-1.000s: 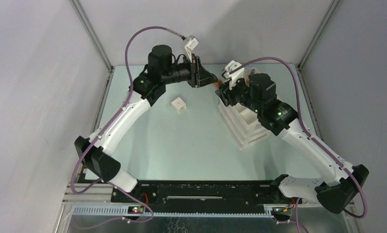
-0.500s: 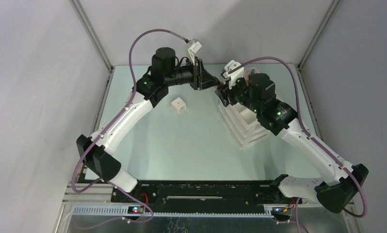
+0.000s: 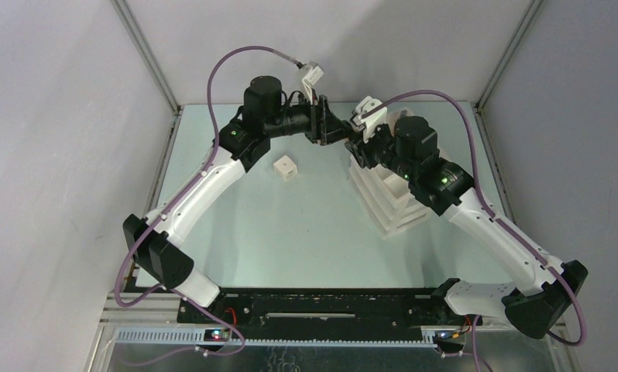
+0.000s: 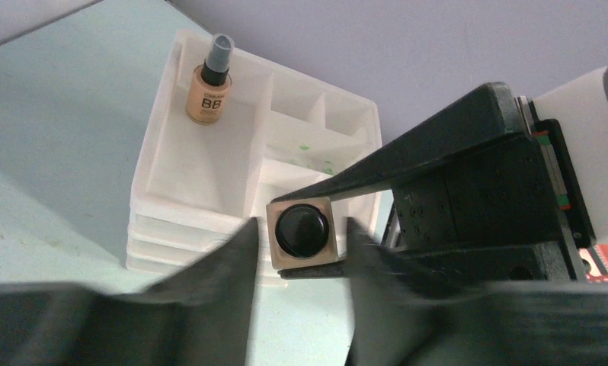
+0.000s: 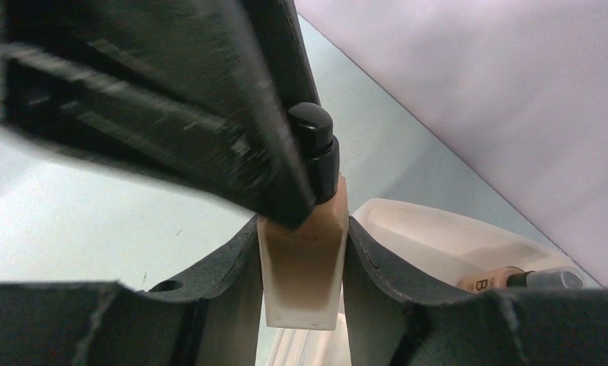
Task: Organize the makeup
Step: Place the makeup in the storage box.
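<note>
**Right gripper** (image 5: 305,255): fingers pressed against both flat sides of a beige bottle (image 5: 305,286) and pinching it at mid-body. The bottle is square in section with a black cap. It is held off the table at the far corner of the white organizer (image 4: 202,175), on the corner toward the left arm.

**Left gripper** (image 4: 301,229): meets the right gripper nose to nose at that same corner of the organizer. Its fingers stand narrowly parted on either side of the same bottle at the cap end. One finger lies across the cap in the right wrist view. Whether the pads press the bottle or only flank it cannot be told.

**Second beige bottle** (image 4: 208,85): has a greyish cap and dark lettering on its body. It sits inside the organizer, in the long compartment at one corner, with the cap pointing up.

**Organizer**: white plastic with stepped sides and several open-top compartments. It stands on the pale green table (image 3: 306,225) under the right arm's forearm.

**Small white box** (image 3: 286,167): on the table, well apart from the organizer on the left arm's side, under that arm's wrist.
</note>
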Tool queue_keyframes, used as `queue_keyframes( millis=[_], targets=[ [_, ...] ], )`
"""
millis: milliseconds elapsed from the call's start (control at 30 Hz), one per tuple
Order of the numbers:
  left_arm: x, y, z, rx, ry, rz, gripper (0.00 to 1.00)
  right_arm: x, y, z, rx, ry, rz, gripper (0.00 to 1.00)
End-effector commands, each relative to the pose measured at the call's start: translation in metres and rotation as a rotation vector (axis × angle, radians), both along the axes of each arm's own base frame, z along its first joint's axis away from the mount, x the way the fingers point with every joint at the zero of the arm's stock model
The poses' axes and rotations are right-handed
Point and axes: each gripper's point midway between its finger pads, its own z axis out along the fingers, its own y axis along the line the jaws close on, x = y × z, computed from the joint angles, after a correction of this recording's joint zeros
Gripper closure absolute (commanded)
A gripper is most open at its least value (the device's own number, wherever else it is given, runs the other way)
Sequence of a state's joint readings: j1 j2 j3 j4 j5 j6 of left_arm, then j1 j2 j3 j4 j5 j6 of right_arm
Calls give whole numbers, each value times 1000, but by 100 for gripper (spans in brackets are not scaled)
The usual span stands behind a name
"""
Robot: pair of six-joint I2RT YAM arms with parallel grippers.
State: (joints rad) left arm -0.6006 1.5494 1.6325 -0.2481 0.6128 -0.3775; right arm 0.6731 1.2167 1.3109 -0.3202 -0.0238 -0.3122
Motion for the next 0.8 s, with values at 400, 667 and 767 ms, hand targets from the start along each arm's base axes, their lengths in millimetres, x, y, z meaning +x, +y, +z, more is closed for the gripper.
queue_keyframes(
  millis=[400, 667, 767],
  targets=[
    [-14, 40, 1, 139, -331, 28, 0, 56, -85, 46, 293, -207, -40, 100],
    [-6, 44, -9, 150, -301, 34, 0, 74, -83, 24, 284, -199, -22, 100],
    [-5, 45, -11, 148, -294, 30, 0, 77, -84, 15, 278, -190, -27, 100]
  ],
)
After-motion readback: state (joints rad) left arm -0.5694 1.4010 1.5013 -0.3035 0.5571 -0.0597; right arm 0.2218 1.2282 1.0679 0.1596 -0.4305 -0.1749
